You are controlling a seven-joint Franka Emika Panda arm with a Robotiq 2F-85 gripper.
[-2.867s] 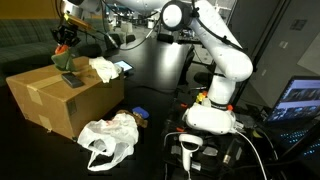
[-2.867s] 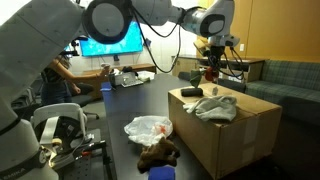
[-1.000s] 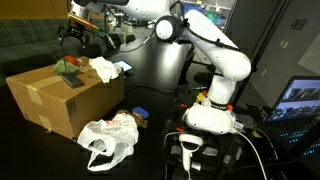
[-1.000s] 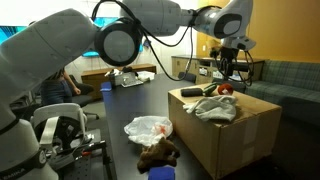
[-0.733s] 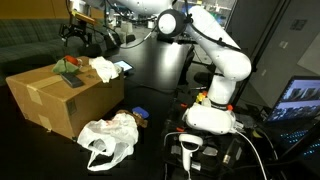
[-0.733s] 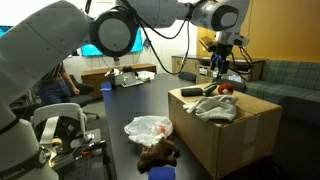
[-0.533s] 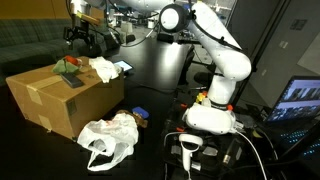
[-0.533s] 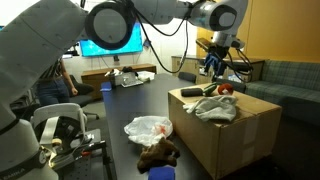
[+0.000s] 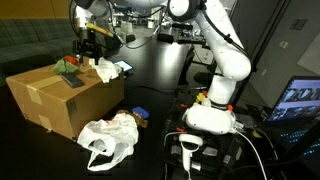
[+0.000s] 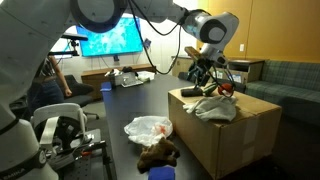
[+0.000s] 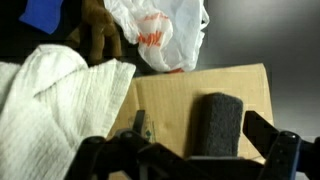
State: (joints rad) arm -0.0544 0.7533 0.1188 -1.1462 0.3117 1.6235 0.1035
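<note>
My hand hangs spread and empty above the cardboard box. In the wrist view a dark grey block lies on the box top between the fingers, a white cloth at nine o'clock. Nothing is gripped yet. A plastic bag lies on the bench below.

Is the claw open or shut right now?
Open: in the wrist view the claw has its fingers spread wide above the cardboard box, gripping nothing.
</note>
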